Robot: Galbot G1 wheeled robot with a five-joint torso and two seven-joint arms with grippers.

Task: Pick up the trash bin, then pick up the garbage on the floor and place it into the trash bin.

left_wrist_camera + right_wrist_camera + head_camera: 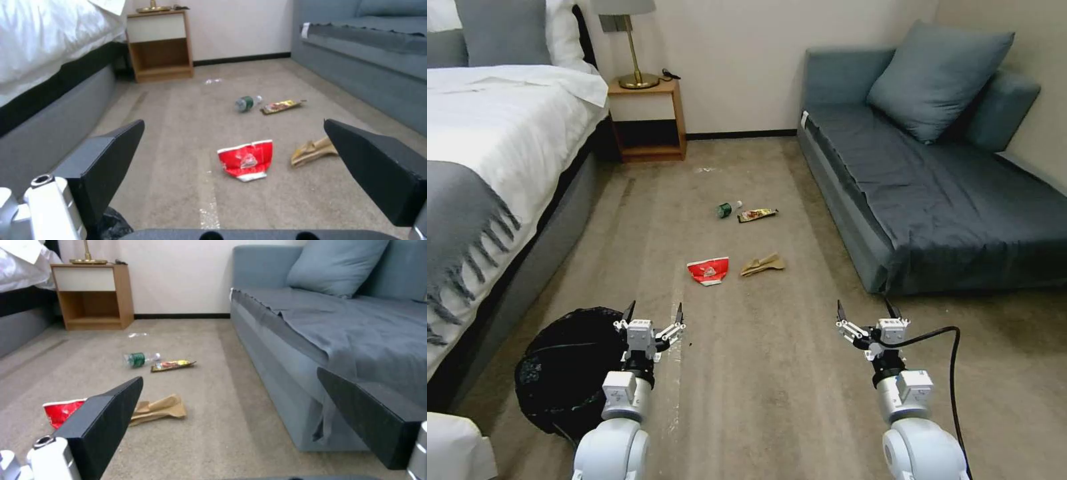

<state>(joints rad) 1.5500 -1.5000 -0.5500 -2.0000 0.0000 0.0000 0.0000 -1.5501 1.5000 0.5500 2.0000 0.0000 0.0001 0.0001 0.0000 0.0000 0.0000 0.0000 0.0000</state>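
You have the bed along the left. The trash bin with its black liner sits on the carpet beside the bed, just left of the left gripper, whose fingers are spread and hold nothing. Mid-floor ahead lie the red-and-white wrapper and the tan paper piece side by side; farther off, the green-labelled bottle lies next to the snack packet. Right gripper hovers over bare carpet, fingers apart, empty. The sofa is on your right.

The left arm hides part of the trash bin.
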